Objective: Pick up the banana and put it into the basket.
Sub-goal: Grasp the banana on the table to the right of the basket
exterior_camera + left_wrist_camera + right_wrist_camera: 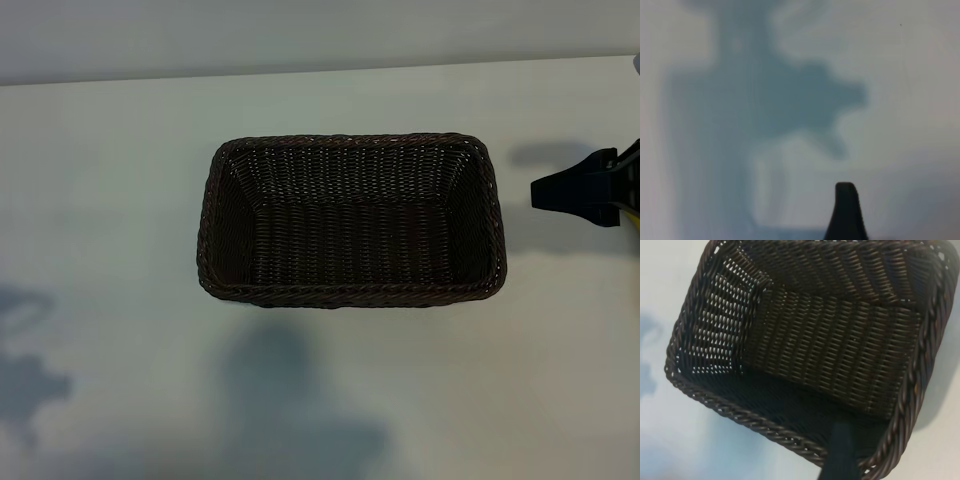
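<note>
The dark brown woven basket stands empty in the middle of the white table. In the right wrist view the basket fills the picture, its floor bare. The banana is out of view; only a thin yellow sliver shows at the right edge, and I cannot tell what it is. My right gripper hangs just right of the basket, pointing at it, open with nothing held; one dark finger shows over the near rim. My left gripper is outside the exterior view; one finger hovers over bare table, open and empty.
The table's far edge meets a pale wall. Arm shadows lie on the table in front of the basket and at the left. Bare tabletop surrounds the basket on all sides.
</note>
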Available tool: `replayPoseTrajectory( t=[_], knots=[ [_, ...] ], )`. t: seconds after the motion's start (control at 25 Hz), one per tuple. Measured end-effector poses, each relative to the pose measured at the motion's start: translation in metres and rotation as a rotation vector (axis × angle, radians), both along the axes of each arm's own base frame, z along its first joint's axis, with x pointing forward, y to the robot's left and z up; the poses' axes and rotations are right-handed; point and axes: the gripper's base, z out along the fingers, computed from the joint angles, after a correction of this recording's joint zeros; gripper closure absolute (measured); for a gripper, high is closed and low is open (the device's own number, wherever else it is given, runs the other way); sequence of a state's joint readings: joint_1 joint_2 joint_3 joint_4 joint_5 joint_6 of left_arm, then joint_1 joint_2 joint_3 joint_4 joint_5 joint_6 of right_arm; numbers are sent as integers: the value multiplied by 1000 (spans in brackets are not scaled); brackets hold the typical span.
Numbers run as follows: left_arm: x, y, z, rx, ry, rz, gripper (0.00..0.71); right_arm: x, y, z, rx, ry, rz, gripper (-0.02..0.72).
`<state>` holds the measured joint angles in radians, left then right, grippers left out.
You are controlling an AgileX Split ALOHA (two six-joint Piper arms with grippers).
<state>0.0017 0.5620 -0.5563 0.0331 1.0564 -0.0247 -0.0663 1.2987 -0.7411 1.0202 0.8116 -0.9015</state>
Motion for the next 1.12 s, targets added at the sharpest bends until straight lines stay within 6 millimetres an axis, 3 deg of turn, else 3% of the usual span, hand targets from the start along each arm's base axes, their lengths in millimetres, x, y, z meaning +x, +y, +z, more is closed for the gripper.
replayPoseTrajectory(
  t=[0.12, 0.64, 0.92, 1.12],
  knots=[
    [-16, 0, -8, 2, -49, -4, 136, 0, 0, 0, 0, 0, 0, 120],
    [-49, 0, 1, 1, -289, -7, 136, 1, -1, 0, -6, -6, -8, 120],
    [-81, 0, 2, 1, -508, -6, 136, 1, -1, 0, -8, -8, -12, 120],
    [-82, 0, 0, 2, -516, -7, 136, 1, -1, 0, -10, -9, -12, 120]
  ],
)
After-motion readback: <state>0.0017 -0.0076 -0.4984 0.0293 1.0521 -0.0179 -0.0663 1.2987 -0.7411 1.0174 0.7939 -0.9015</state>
